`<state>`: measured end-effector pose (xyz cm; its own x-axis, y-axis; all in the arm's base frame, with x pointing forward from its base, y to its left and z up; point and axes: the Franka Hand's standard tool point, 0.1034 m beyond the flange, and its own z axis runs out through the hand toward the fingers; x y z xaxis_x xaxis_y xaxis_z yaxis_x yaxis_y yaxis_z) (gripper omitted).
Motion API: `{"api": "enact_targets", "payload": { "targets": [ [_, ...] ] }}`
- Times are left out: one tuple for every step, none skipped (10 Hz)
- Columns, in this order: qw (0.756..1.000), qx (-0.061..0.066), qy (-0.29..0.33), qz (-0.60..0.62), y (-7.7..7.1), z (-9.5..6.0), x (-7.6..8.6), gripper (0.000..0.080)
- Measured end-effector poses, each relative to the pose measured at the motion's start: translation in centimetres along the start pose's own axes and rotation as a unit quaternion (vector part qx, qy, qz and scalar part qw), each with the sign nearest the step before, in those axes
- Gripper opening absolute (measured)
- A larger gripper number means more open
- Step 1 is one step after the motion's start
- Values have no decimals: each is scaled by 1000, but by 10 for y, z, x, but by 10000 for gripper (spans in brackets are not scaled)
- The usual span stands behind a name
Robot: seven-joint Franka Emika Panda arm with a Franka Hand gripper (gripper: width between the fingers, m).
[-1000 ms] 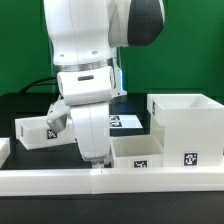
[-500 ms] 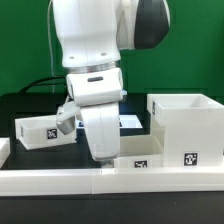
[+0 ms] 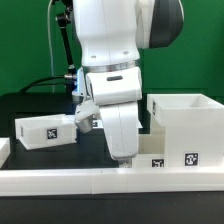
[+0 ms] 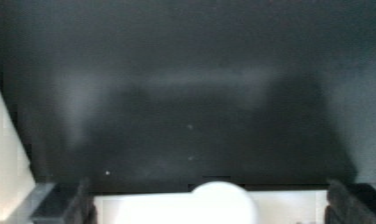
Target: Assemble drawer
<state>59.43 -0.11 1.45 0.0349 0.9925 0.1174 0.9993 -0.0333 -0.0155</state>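
Note:
The tall white case [image 3: 186, 124] stands at the exterior view's right, tag on its front. One small tray box [image 3: 44, 131] lies at the left. The second tray box [image 3: 157, 159] sits beside the case and is partly hidden behind it. My gripper [image 3: 124, 160] hangs low over its left end. In the wrist view my gripper [image 4: 206, 203] is open. Its dark fingers [image 4: 60, 203] stand wide apart on either side of the tray's white wall [image 4: 167, 208] and its rounded knob [image 4: 220, 192]. Nothing is held.
A long low white rail [image 3: 80, 181] runs along the front of the black table [image 3: 30, 105]. A small white piece [image 3: 3, 149] lies at the far left edge. A white strip [image 4: 2, 130] shows at the side of the wrist view.
My arm has moved toward the exterior view's right, from the gap between the trays to over the second tray's left end. The second tray has slid right, partly behind the case.

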Motion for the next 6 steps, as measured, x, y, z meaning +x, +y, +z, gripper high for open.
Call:
{"api": "enact_targets", "payload": {
  "targets": [
    [1000,0,-6,-3,0,0,0,649],
    [1000,-1,-8,-11,1,0,6,649],
    [1000,-2,-8,-22,1,1,14,649],
    [1000,-2,-9,-21,1,1,11,649],
    [1000,-2,-9,-20,1,1,10,649],
    [1000,-2,-9,-20,1,1,10,649]
  ]
}}
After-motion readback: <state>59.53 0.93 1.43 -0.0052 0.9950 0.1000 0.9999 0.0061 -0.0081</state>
